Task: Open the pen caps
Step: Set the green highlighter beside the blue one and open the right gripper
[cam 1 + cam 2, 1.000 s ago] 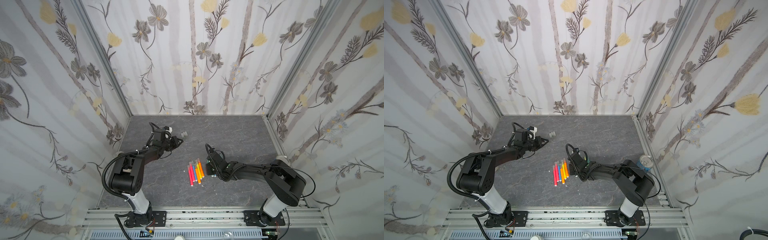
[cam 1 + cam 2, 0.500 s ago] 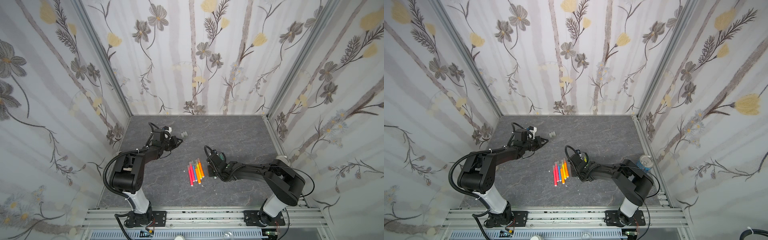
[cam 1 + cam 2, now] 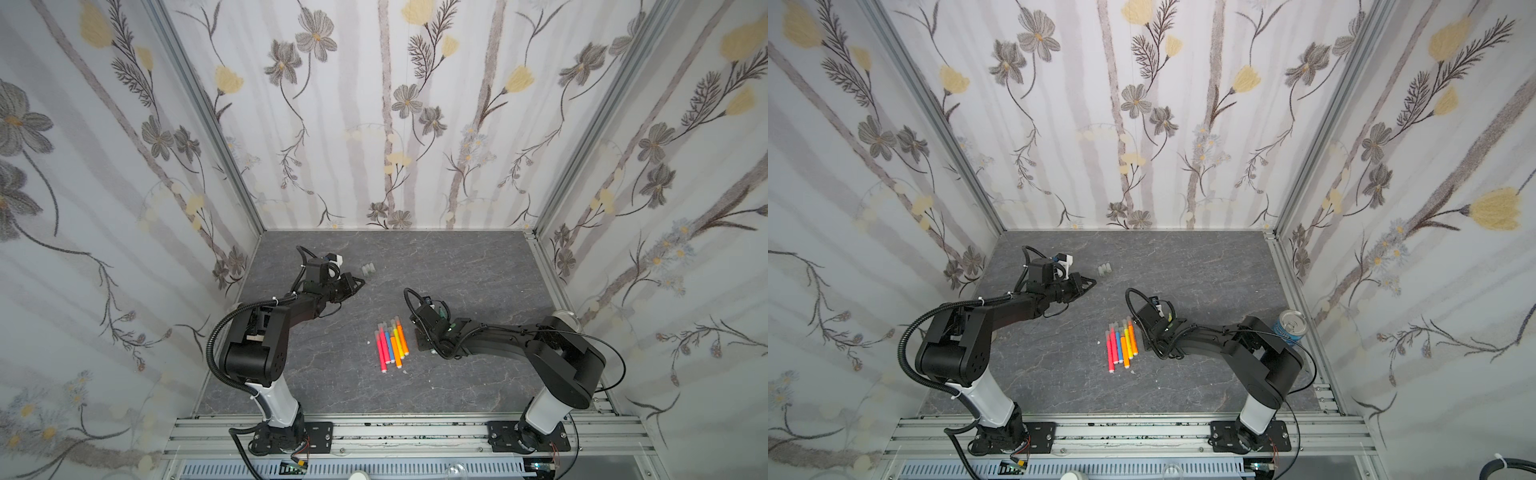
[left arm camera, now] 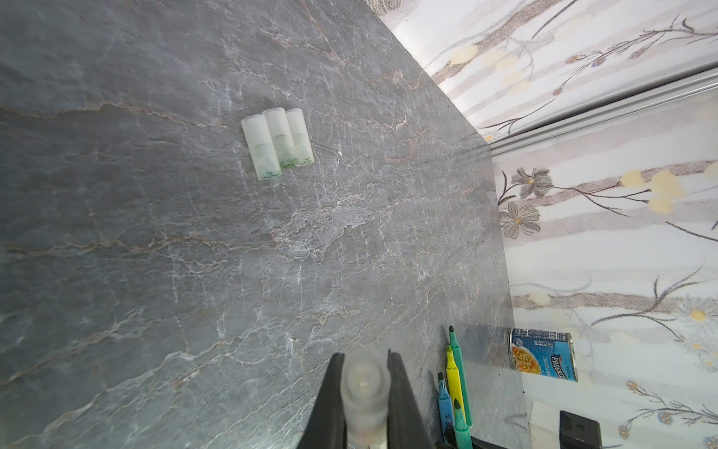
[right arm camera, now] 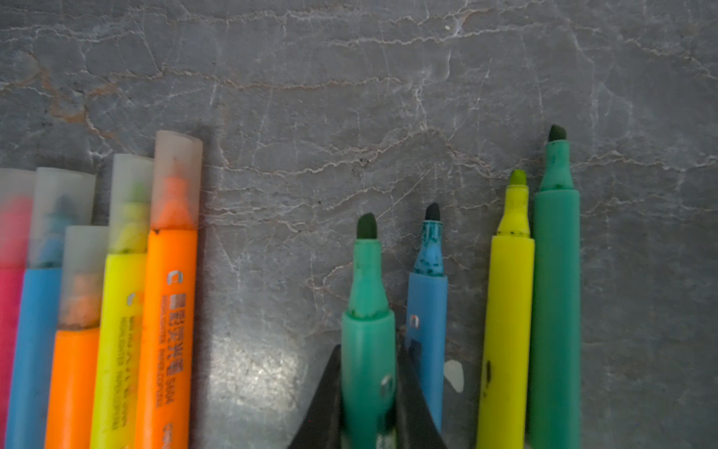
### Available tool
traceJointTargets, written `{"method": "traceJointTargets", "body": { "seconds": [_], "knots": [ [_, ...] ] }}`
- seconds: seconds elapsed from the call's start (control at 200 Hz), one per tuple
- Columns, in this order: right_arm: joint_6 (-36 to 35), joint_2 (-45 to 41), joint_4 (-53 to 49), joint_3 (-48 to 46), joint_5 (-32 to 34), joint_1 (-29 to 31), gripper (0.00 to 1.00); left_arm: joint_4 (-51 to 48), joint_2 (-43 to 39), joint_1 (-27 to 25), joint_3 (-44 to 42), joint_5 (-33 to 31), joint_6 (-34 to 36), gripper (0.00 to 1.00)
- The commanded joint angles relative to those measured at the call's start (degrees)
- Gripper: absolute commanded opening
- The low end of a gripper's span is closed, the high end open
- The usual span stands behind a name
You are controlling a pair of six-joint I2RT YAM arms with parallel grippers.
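Grey stone-look table, both my arms low on it. Soup can at the 3 o'clock edge, not part of the task.

My left gripper sits at 11 o'clock from the table middle. It's clamped on one clear cap, which points end-on at the wrist camera. My right gripper is clamped round the barrel of an uncapped teal pen, a little behind the collar. Three more bare pens lie just beside it.

The capped pens are in a tight row near the table middle, 9 o'clock from my right wrist. Three loose caps lie touching side by side, 1 o'clock from my left fingertips.

Handling guess:
- **Pens:** light and stiff with smooth barrels. Pinch the barrel close to the collar.
- **Caps:** featherlight, thin-walled and slick, so likely to roll or squirt out. Pinch mid-wall, gently, and pull straight along the pen.
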Motion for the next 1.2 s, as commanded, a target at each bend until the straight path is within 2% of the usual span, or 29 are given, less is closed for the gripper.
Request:
{"method": "traceJointTargets", "body": {
  "seconds": [0.0, 0.24, 0.615, 0.979, 1.194],
  "knots": [
    [-1.0, 0.5, -0.8, 0.9, 1.6, 0.1, 0.09, 1.9, 0.3, 0.0, 0.1, 0.4, -0.1, 0.00],
    [-0.8, 0.9, -1.1, 1.0, 1.7, 0.1, 0.13, 1.9, 0.4, 0.0, 0.0, 0.5, 0.1, 0.00],
    [-0.3, 0.6, -0.6, -0.1, 1.7, 0.2, 0.27, 2.2, 0.7, 0.0, -0.1, 0.5, 0.1, 0.00],
    [-1.8, -0.1, -0.7, 1.0, 2.4, 0.2, 0.28, 2.2, 0.9, 0.0, -0.5, 0.0, 0.3, 0.00],
    [-3.8, -3.8, -1.1, 2.6, 3.6, 0.2, 0.31, 1.2, 3.2, 0.2, 1.3, -1.2, 0.8, 0.00]
  ]
}}
